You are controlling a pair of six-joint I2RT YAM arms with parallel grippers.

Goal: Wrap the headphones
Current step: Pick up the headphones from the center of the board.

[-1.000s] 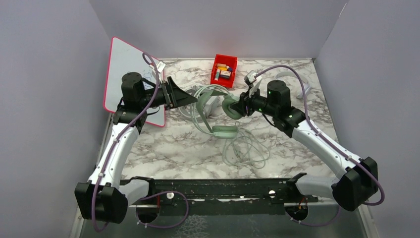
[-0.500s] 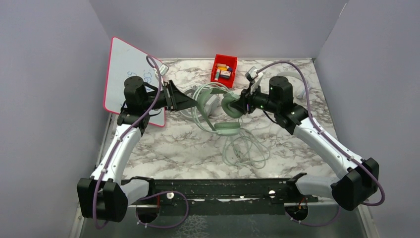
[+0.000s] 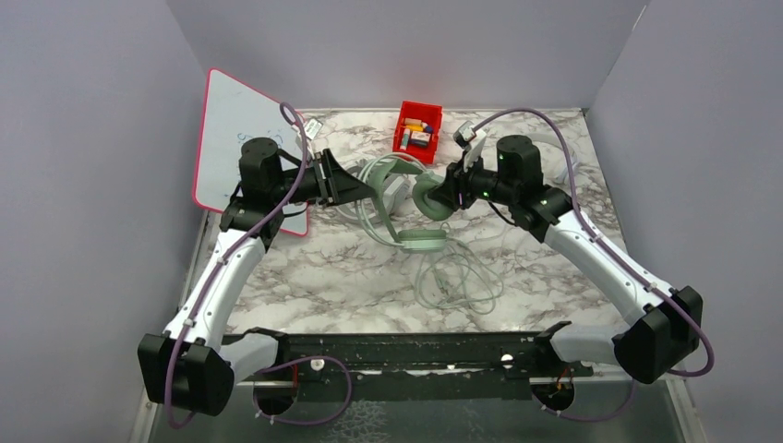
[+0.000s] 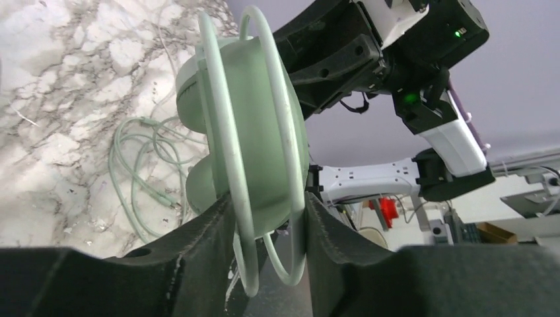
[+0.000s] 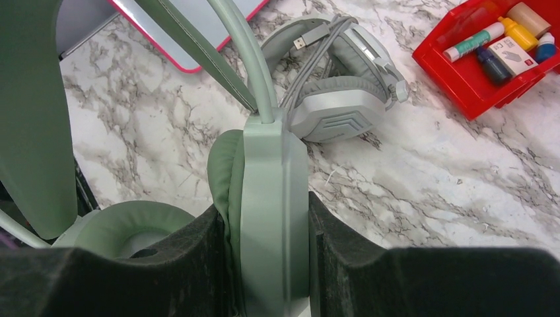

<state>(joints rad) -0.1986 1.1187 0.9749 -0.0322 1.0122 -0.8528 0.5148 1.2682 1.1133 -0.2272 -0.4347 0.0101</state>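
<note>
The mint-green headphones (image 3: 406, 217) hang between both arms above the marble table. My right gripper (image 3: 443, 197) is shut on one ear cup (image 5: 274, 198), which fills the gap between its fingers. My left gripper (image 3: 363, 189) is closed around the two thin headband rails (image 4: 221, 132), and each finger touches a rail. The other ear cup (image 3: 423, 242) hangs above the table. Its long cable (image 3: 457, 277) lies in loose loops. A grey-white headset (image 5: 337, 99) with its cable bundled lies just behind. A small white headset (image 3: 570, 163) is mostly hidden behind the right arm.
A red bin (image 3: 418, 129) of small bottles stands at the back centre. A pink-edged whiteboard (image 3: 235, 138) leans against the left wall, close behind the left arm. Grey walls close in the table on three sides.
My left gripper has moved right onto the headband and its jaws have narrowed around the rails. The right gripper keeps its hold on the ear cup, nearly still.
</note>
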